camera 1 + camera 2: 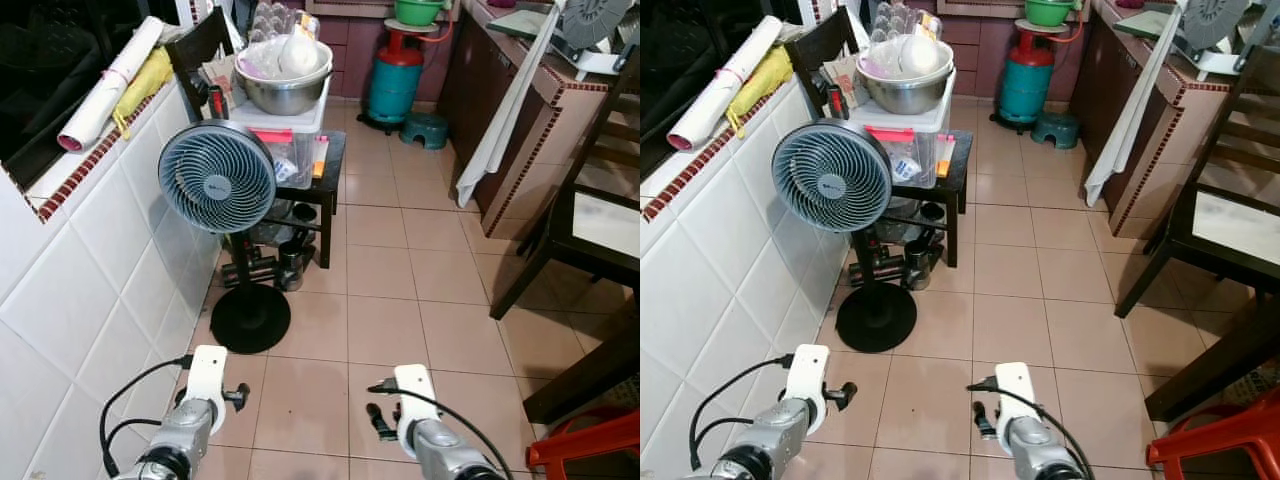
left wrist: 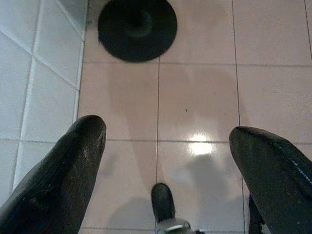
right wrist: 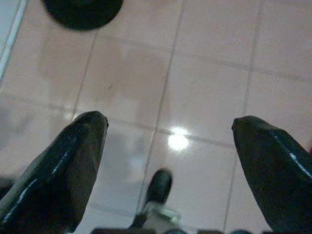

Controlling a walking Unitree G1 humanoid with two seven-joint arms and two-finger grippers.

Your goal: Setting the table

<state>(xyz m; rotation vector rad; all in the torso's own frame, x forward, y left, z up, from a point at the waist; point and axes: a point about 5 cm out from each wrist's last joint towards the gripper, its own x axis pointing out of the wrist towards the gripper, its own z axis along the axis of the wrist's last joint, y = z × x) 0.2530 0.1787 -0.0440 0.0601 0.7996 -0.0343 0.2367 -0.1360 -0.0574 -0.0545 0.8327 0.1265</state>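
My left gripper (image 2: 168, 131) hangs open over pink floor tiles, with the fan's round black base (image 2: 137, 28) just ahead of it. My right gripper (image 3: 169, 124) is open too, above bare tiles, nothing between its fingers. Both silver arms sit low at the front, the left arm (image 1: 203, 392) by the tiled wall and the right arm (image 1: 416, 400) mid-floor. A steel bowl (image 1: 285, 88) holding white items rests on a clear plastic box atop a black chair (image 1: 332, 190) further ahead on the left.
A grey standing fan (image 1: 217, 178) stands by the white tiled wall (image 1: 90, 280). A dark wooden chair (image 1: 590, 230) and a red plastic stool (image 1: 590, 448) are on the right. Far back stand a teal gas cylinder (image 1: 395, 85) and a green stool (image 1: 425, 128). A white cloth (image 1: 500, 115) hangs off the counter.
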